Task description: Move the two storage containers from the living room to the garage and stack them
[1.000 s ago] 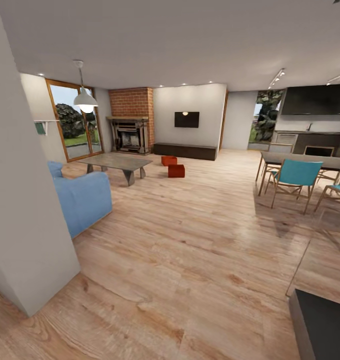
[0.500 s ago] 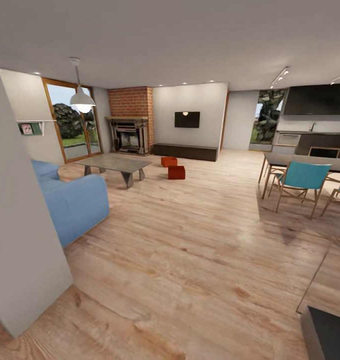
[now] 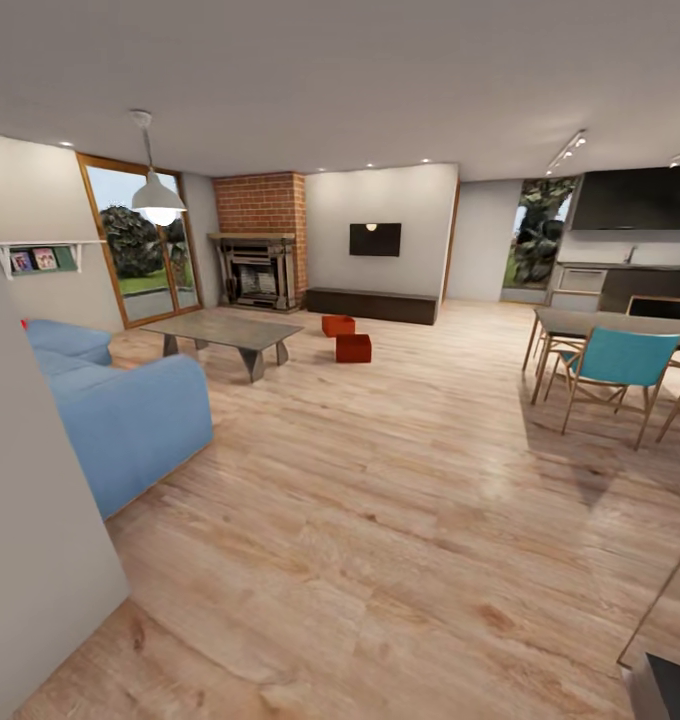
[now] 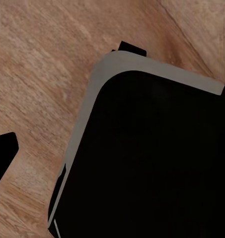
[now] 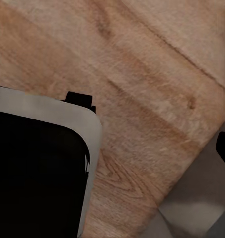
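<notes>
two storage containers [image 3: 346, 336] being seen far ahead at 12 o'clock on living room plank floor [image 3: 400, 500], just apart, between coffee table [image 3: 225, 332] and dark bench [image 3: 370, 303], gripper states not being shown, cannot tell

Glowing evenly from ceiling spots [image 3: 367, 169] and a pendant lamp [image 3: 158, 195]; casting soft chair shadows on planks [image 3: 380, 520]; stretching at edges; blurring slightly.

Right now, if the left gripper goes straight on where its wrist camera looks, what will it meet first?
Probably the robot's own black base with its grey rim, with the wood floor beside it; depth is unclear.
</notes>
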Controlling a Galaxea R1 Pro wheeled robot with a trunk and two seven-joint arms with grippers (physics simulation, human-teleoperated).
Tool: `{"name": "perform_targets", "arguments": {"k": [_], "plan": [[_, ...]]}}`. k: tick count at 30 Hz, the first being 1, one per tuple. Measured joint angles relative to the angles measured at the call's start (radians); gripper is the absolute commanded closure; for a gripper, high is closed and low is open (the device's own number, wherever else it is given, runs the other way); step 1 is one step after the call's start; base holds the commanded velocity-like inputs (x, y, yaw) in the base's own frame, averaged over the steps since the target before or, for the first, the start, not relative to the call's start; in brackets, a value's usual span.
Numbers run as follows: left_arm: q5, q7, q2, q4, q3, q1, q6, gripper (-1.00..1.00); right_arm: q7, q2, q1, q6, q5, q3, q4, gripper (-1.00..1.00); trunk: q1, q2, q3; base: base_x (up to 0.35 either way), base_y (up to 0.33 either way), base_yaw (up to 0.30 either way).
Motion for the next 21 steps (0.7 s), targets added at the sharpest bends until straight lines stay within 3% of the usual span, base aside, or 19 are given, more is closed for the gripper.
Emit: {"name": "perform_targets", "arguments": {"k": [21], "plan": [[0.006, 0.0, 0.007, 0.0, 0.002, 0.0, -0.001, -1.0, -0.004, 0.001, 0.0, 0.0, 0.0, -0.001, 0.0, -1.0, 0.0, 0.0, 0.0, 0.324, 0.0, 0.0]]}}
